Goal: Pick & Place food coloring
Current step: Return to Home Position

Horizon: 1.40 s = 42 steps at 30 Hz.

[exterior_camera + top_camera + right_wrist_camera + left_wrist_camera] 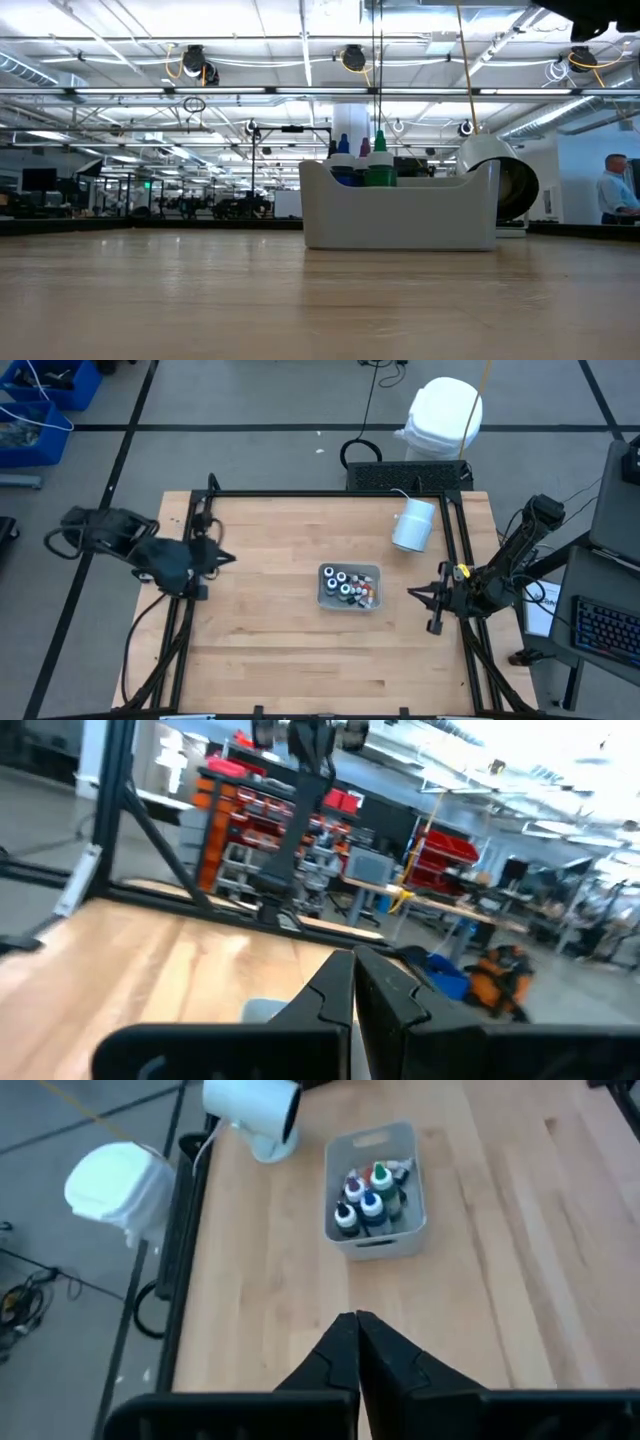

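The food coloring (pixel 349 586) is a cluster of small bottles standing in a grey rectangular tray (pixel 325 600) near the table's middle. In the left wrist view their white, blue and green tops (pixel 368 1192) show inside the tray (pixel 385 1242). The low view has a few tips (pixel 362 160) poking above the tray's wall (pixel 400 215). My left gripper (pixel 228 557) hovers shut over the table's left side, holding nothing; its fingertips (pixel 357 1320) point toward the tray. My right gripper (pixel 411 593) waits shut to the right of the tray, with nothing in it (pixel 354 958).
A big white cylinder (pixel 413 525) lies on its side behind the tray to the right. Black frame rails (pixel 460 550) run along the table's sides. A white bag (pixel 445 412) sits on the floor beyond the far edge. A person (pixel 612 195) stands far off.
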{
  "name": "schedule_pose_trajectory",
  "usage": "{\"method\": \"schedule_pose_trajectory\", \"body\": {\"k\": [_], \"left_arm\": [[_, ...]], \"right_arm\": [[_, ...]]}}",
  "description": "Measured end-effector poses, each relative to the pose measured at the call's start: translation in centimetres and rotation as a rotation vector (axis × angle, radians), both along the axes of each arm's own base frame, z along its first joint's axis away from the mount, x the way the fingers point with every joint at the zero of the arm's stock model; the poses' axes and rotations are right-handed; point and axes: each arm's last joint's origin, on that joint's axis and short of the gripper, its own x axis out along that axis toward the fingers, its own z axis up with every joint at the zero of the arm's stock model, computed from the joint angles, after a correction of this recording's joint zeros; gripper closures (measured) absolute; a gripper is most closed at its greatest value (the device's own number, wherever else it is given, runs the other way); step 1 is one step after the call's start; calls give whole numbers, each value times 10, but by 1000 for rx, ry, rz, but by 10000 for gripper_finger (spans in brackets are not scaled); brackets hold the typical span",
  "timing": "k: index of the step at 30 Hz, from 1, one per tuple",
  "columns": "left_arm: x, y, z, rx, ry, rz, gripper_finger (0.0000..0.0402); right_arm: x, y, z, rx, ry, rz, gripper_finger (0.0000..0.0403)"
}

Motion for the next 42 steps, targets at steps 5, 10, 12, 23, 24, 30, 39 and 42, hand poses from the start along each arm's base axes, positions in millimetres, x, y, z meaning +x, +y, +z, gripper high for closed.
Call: {"method": "schedule_pose_trajectory", "body": {"k": [5, 10, 12, 23, 24, 30, 39, 42], "left_arm": [[-27, 8, -52, -49, -211, -148, 393], [-52, 15, -80, -41, -560, -376, 397], [-60, 21, -92, -32, -626, -318, 393], [-96, 35, -124, -136, -812, -297, 397], [-96, 34, -121, -147, -867, -326, 398], [-75, 24, -142, -51, -892, -418, 397], [-79, 30, -166, 34, -965, -336, 397], [-78, 29, -180, 17, -927, -361, 397]], "right_arm": [[0, 1, -1, 53, -9, 32, 399], [1, 1, -3, 37, 7, 25, 399], [2, 0, -4, 49, 9, 20, 399], [3, 0, -6, 31, 26, 19, 399], [3, 0, -6, 24, 30, 19, 399], [2, -2, -10, 58, 20, 13, 399], [4, -4, -11, 80, 10, 1, 399], [4, -4, -11, 59, 13, 1, 399]]}}
